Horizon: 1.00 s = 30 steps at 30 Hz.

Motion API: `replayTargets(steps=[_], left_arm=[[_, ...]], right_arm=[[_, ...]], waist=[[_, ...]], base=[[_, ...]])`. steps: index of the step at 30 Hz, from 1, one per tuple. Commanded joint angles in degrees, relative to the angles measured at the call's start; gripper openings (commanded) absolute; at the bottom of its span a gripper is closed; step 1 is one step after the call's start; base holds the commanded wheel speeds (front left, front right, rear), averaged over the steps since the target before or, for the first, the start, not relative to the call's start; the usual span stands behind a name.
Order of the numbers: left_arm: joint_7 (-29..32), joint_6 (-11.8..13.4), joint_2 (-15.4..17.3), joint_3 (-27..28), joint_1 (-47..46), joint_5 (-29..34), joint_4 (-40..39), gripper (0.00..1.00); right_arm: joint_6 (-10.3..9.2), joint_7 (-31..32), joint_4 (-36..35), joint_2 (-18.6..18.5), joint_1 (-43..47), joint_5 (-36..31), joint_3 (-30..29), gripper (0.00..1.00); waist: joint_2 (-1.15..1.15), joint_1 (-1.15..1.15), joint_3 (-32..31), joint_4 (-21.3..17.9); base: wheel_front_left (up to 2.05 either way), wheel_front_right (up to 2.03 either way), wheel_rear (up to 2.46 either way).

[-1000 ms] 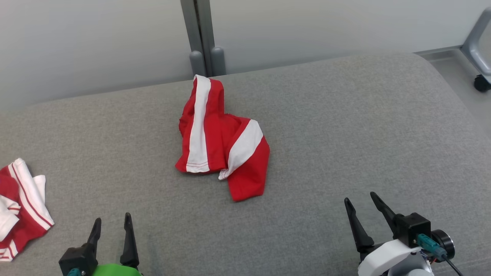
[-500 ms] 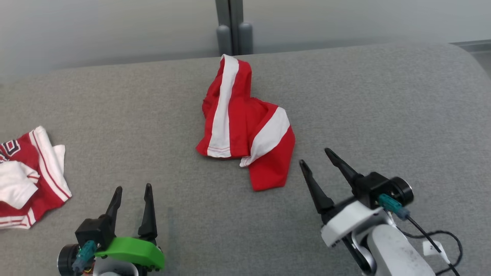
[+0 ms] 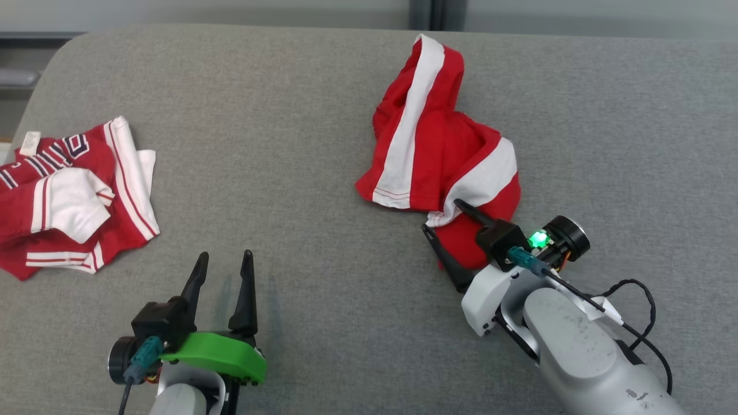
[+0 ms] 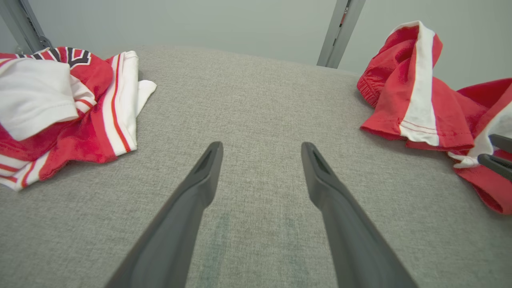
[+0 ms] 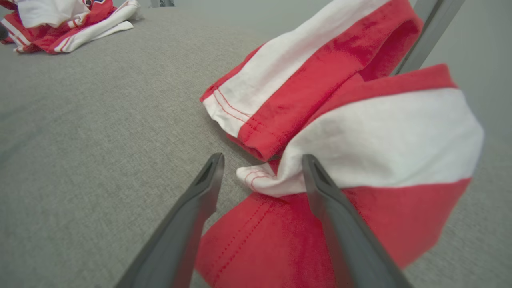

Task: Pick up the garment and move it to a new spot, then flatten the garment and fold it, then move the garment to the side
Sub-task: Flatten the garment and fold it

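The garment [image 3: 438, 144] is lying crumpled on the grey cushion [image 3: 288, 115], toward its far edge. It appears to be thin cloth, so it is probably handling as light, limp and not fragile. A pinch on a bunched hem or fold is likely giving a surer hold than a flat layer.

The right gripper [image 3: 440, 214] is sitting at the garment's near edge with jaws apart. The white-striped hem corner is lying between them, and one finger is resting over red fabric.

The left gripper [image 3: 225, 253] is hovering over bare cushion, jaws apart, well clear of the garment.
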Motion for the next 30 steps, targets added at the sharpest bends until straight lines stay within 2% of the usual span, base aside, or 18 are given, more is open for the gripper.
replayTargets(steps=[1, 5, 6, 7, 8, 9, 15, 21, 25, 27, 30], left_arm=[[-0.05, -0.14, 0.11, 0.04, -0.95, -0.43, -0.14, 1.0], [-0.05, -0.17, 0.11, -0.19, -1.29, -0.72, 0.22, 1.0], [-0.05, -0.17, 0.11, -0.21, -1.33, -0.77, 0.3, 1.0], [-0.05, -0.18, 0.1, -0.18, -1.46, -0.82, 0.3, 1.0], [-0.05, -0.18, 0.1, -0.12, -1.6, -0.83, 0.31, 1.0], [-0.05, -0.19, 0.11, 0.02, -1.71, -0.85, 0.31, 1.0], [-0.05, -0.2, 0.11, 0.9, -1.7, 0.0, 0.13, 1.0], [-0.05, -0.22, 0.12, 1.61, -0.14, 0.8, -0.26, 1.0], [-0.05, -0.03, 0.11, 2.18, 1.58, 0.73, -0.51, 1.0], [-0.05, -0.07, 0.12, 1.2, 3.04, 2.09, -0.13, 1.0], [-0.05, -0.11, 0.14, 0.61, 4.02, 2.89, -0.05, 1.0]], right_arm=[[-0.07, -0.01, 1.08, -0.27, -0.66, -0.69, -0.44, 1.0], [-0.06, -0.01, 5.36, -0.28, -2.04, -2.47, -1.27, 1.0], [-0.06, 0.0, 6.3, -0.3, -2.19, -2.49, -1.53, 0.62], [-0.07, 0.05, 6.62, -0.29, -2.27, -1.81, -1.83, 0.34], [-0.06, 0.05, 6.32, -0.26, -2.17, -1.16, -1.67, 0.09], [-0.06, 0.05, 5.9, -0.26, -2.1, -0.79, -1.56, 0.0], [-0.07, -0.01, -2.38, -0.33, 0.09, 2.74, -4.77, 0.0], [-0.07, -0.01, -14.17, -0.28, 2.95, 7.4, -12.75, 0.0], [-0.07, -0.01, -20.81, -0.3, 3.17, 7.3, -22.68, 0.0], [-0.06, -0.02, -25.46, -0.21, 1.76, 6.24, -30.64, 0.0], [-0.06, -0.01, -29.32, -0.24, 0.87, 5.39, -36.64, 0.0]], waist=[[0.0, 0.0, 2.94, 2.93], [0.0, 0.0, 3.97, 3.69], [0.0, 0.0, 4.07, 3.77], [0.0, 0.0, 4.25, 3.85], [0.0, 0.0, 4.35, 3.9], [0.0, 0.0, 4.43, 3.89], [0.0, 0.0, 3.73, 2.75], [0.0, 0.0, 1.4, 0.32], [0.0, 0.0, -0.64, -1.72], [0.0, 0.0, -2.13, -3.21], [0.0, 0.0, -3.31, -4.09]], base=[[0.0, 0.0, 0.0], [0.0, 0.0, 0.0], [0.0, 0.0, 0.0], [0.0, 0.0, 0.0], [0.0, 0.0, 0.0], [0.0, 0.0, 0.0], [0.0, 0.0, 0.0], [0.0, 0.0, 0.0], [0.0, 0.0, 0.0], [0.0, 0.0, 0.0], [0.0, 0.0, 0.0]])
